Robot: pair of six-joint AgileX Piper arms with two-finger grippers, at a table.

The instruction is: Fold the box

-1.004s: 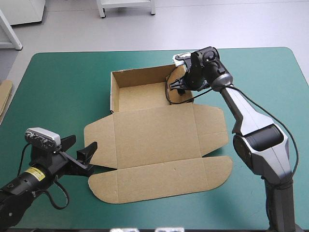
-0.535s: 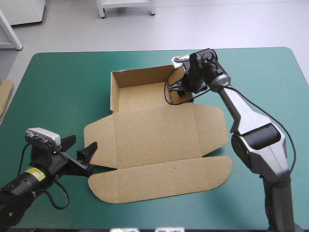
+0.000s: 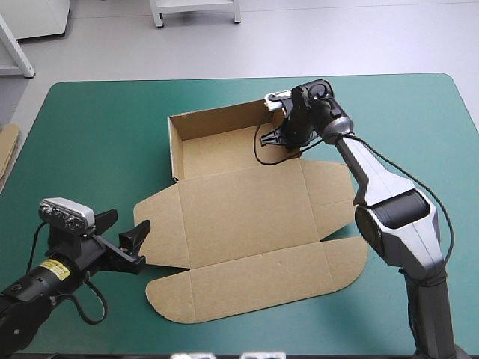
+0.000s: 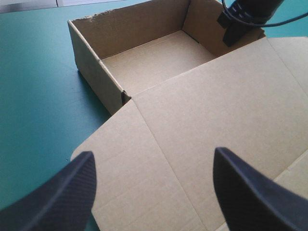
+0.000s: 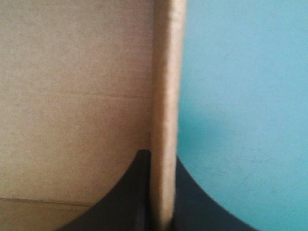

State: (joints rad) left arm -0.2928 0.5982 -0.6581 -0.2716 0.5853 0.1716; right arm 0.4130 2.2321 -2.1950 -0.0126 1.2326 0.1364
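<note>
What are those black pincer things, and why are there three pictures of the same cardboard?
They are two robot arms, each ending in a black two-fingered gripper. One picture looks down from above the teal-green table; the other two come from small cameras on the wrists. On the table lies a brown box: an open tray with its lid lying flat. The right gripper pinches the tray's side wall; its own camera shows that wall squeezed between its fingers. The left gripper is open beside the lid's side flap, holding nothing.
</note>
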